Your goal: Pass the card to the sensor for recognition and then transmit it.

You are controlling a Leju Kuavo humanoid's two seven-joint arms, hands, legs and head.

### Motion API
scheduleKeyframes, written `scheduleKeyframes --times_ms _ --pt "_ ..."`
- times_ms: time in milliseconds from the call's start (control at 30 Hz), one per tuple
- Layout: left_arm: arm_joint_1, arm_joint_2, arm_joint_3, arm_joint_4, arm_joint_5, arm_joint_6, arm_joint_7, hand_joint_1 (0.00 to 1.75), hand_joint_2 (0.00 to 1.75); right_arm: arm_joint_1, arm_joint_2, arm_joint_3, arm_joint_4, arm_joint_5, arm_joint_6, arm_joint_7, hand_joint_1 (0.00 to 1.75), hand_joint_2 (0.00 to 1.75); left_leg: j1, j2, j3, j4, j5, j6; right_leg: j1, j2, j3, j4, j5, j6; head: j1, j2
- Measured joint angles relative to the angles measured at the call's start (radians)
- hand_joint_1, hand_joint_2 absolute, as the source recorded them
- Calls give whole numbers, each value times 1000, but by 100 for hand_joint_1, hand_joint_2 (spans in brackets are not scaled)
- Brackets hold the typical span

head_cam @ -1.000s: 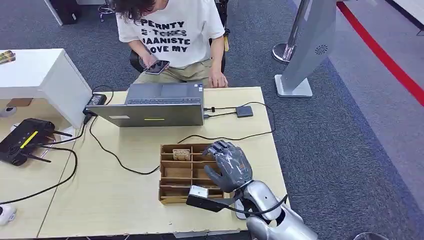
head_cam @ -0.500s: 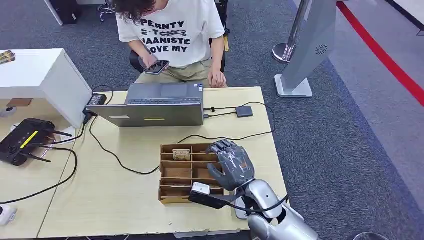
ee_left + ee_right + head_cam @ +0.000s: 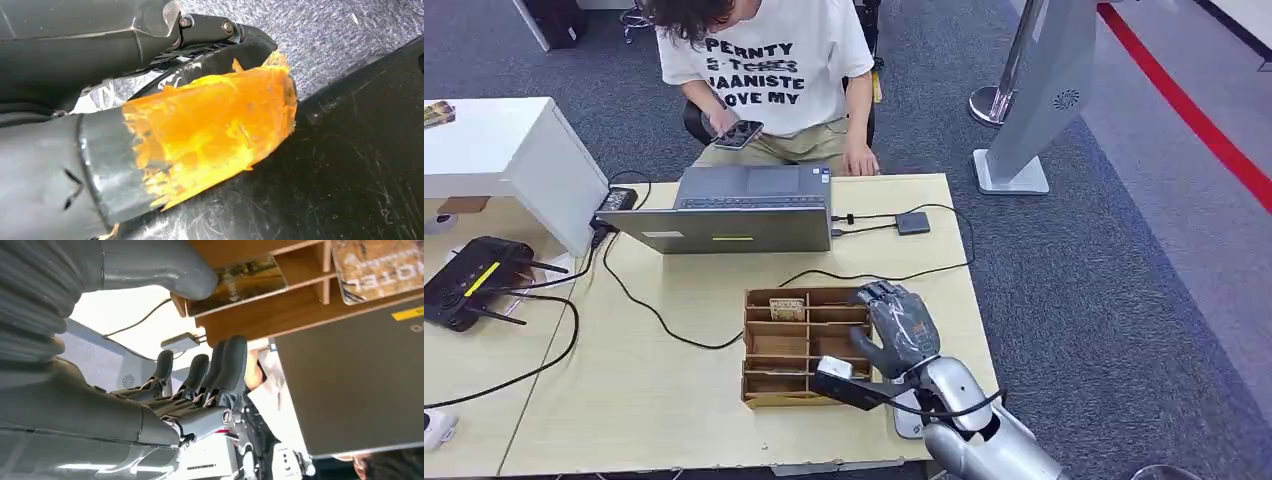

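Observation:
A wooden compartment box (image 3: 748,348) sits on the table near its front right. A patterned card (image 3: 787,308) lies in its far left compartment. My right hand (image 3: 902,326) hovers over the box's right side with fingers extended and nothing in it. In the right wrist view its thumb (image 3: 165,265) is close to a second card (image 3: 239,281) in a compartment, with the patterned card (image 3: 380,262) further on. The small dark sensor (image 3: 913,222) lies beyond the box, cabled to the laptop (image 3: 742,212). In the left wrist view my left hand (image 3: 200,135) shows as a grey, orange-coated part, its fingers partly in view.
A person sits behind the table (image 3: 674,400) holding a phone (image 3: 738,133). Black cables (image 3: 654,310) run across the tabletop past the box. A black router (image 3: 474,275) lies at the left. A white floor stand (image 3: 1034,90) rises to the right of the table.
My right hand has shifted to the right over the box and turned more edge-on, still holding nothing. The cards and the sensor have not moved.

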Motion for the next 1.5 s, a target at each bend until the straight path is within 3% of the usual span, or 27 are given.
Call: scheduleKeyframes --times_ms 267,300,333,400,533,800,1500 --pt "0 -1 -4 0 3 0 0 0 0 1 5 -18 31 0 7 3 93 175 0 0 0 0 0 0 0 0 0 0 0 0 0 0" --pt "0 -1 -4 0 3 0 0 0 0 1 6 -19 34 0 8 3 106 175 0 0 0 0 0 0 0 0 0 0 0 0 0 0" --pt "0 -1 -4 0 3 0 0 0 0 1 6 -19 37 0 8 3 110 175 0 0 0 0 0 0 0 0 0 0 0 0 0 0" --pt "0 -1 -4 0 3 0 0 0 0 1 6 -20 43 0 9 3 148 175 0 0 0 0 0 0 0 0 0 0 0 0 0 0" --pt "0 -1 -4 0 3 -1 0 0 0 0 13 -24 51 0 9 3 166 175 0 0 0 0 0 0 0 0 0 0 0 0 0 0" --pt "0 -1 -4 0 4 -1 0 0 0 -1 19 -24 61 0 13 3 175 175 0 0 0 0 0 0 0 0 0 0 0 0 0 0" --pt "0 -1 -6 0 18 0 -2 0 0 8 28 -58 45 -55 11 -19 175 175 0 0 0 0 0 0 0 0 0 0 0 0 0 0"
